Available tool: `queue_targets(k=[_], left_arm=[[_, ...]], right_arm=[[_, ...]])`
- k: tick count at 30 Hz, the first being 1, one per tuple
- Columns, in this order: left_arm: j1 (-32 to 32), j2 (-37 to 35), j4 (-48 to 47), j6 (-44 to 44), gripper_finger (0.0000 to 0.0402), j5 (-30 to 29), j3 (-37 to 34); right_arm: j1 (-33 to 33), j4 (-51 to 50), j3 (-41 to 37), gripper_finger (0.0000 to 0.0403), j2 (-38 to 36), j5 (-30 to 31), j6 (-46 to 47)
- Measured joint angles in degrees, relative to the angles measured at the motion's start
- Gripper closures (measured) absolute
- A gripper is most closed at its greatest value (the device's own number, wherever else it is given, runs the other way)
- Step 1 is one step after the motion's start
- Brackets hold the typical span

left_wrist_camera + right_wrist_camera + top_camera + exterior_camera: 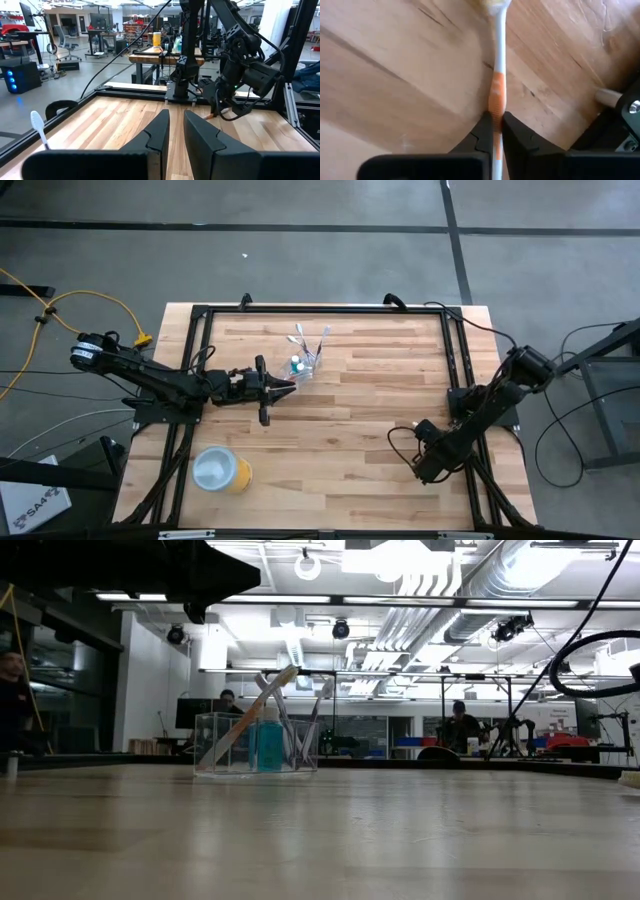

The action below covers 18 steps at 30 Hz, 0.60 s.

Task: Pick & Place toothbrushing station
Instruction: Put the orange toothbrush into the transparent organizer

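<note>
Biggest risk: the orange toothbrush (497, 95) clamped in the right claw (495, 131), lower right of the overhead frame, well apart from the clear cup (303, 366) sitting upper centre on the counter (380, 410). Pinched low on a thin handle, head sticking way out, so could easily swivel between the fingers or slip out mid-carry. Also looks very close to the wood in the wrist shot, head maybe touching, so a drag or snag seems possible on lift-off.

Second worry: left claw (283, 389) parked near the cup but well above it, fingers nearly together with only a narrow gap and gripping nothing. One nudge and that light cup probably tips, brushes and all. And the cup already crowded, handles leaning out at angles, so threading another brush in without knocking the rest looks fiddly.

Counts, as far as visible:
- clear cups: one
- toothbrushes in the cup: at least three leaning handles in the level view (247, 723), hard to be sure beyond that
- toothbrushes held: one, the orange one
- blue tubes (267, 743): one plainly visible inside the cup, a second can't be made out
- yellow cup (222, 470): one, lower left of the overhead frame, upright by the look of it, not part of the set
- arms: two
</note>
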Motion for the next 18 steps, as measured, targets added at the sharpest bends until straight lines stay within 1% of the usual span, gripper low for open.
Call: queue_targets(k=[4,12,18], left_arm=[[0.0,0.0,0.0,0.0,0.0348,0.0,0.0],[0.0,0.0,0.0,0.0,0.0348,0.0,0.0],[0.0,0.0,0.0,0.0,0.0348,0.0,0.0]], right_arm=[[0.0,1.0,0.0,0.0402,-2.9,2.1,-0.2],[0.0,3.6,0.0,0.0401,-9.1,9.0,-1.1],[0.0,3.7,0.1,0.0402,-9.6,9.2,-1.1]])
